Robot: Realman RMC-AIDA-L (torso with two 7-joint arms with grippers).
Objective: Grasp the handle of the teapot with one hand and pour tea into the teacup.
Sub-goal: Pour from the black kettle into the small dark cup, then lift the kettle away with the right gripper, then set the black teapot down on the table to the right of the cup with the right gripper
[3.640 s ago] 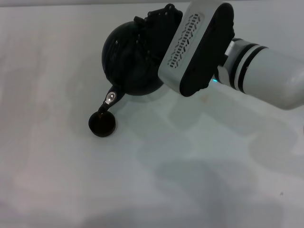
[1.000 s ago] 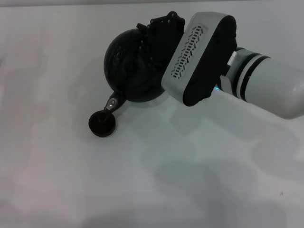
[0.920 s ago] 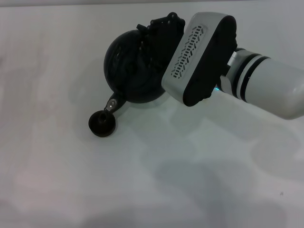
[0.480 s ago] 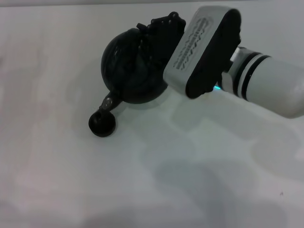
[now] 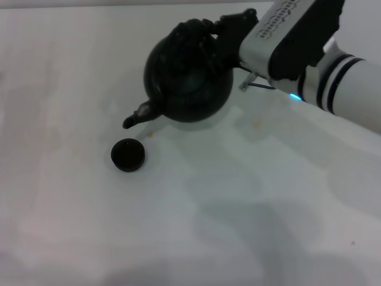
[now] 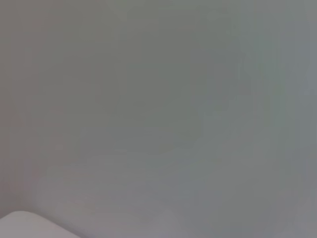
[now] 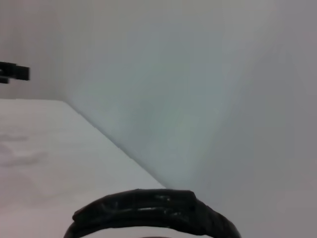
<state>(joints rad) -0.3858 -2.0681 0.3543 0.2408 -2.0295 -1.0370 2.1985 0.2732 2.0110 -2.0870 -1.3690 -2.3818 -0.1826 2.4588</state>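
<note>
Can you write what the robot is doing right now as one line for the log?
right gripper: holding handle | teapot: spout off teacup, behind it | left arm: out of view

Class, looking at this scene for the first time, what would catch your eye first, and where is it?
The glossy black teapot at upper centre, held by its handle in the right tool, which reaches in from the upper right. Its spout points down-left toward the tiny dark teacup standing apart on the pale table.
</note>
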